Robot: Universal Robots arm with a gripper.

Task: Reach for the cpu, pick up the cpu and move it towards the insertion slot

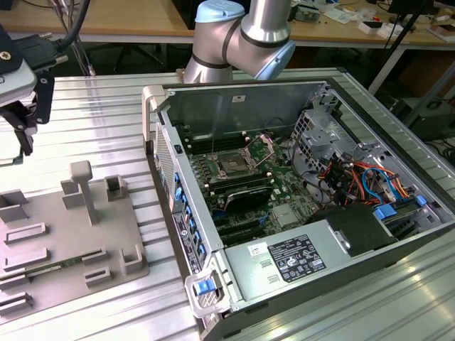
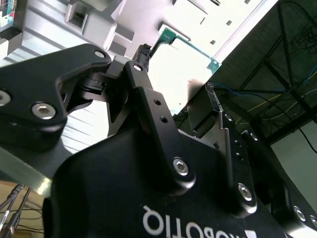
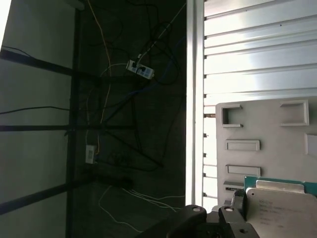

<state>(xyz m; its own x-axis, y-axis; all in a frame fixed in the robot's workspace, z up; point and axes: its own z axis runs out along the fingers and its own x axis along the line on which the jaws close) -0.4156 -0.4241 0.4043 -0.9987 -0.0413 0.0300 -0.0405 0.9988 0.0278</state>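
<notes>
cpu (image 3: 280,210) is up off the tray (image 3: 267,129), nowhere near the slot (image 1: 234,163) yet

The gripper (image 2: 177,74) looks pinched on the cpu's edges, top bare, probably so the underside contacts stay untouched. It hangs over the tray's edge at the exterior view's left, well apart from the slot in the open case (image 1: 370,234), where the bracket looks flipped up.

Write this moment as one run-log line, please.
gripper: shut on cpu | cpu: lifted, near grey tray | insertion slot: open, empty

Insertion slot (image 1: 233,163) open above; case wall (image 1: 227,106), cables (image 1: 341,172) flank.
</notes>
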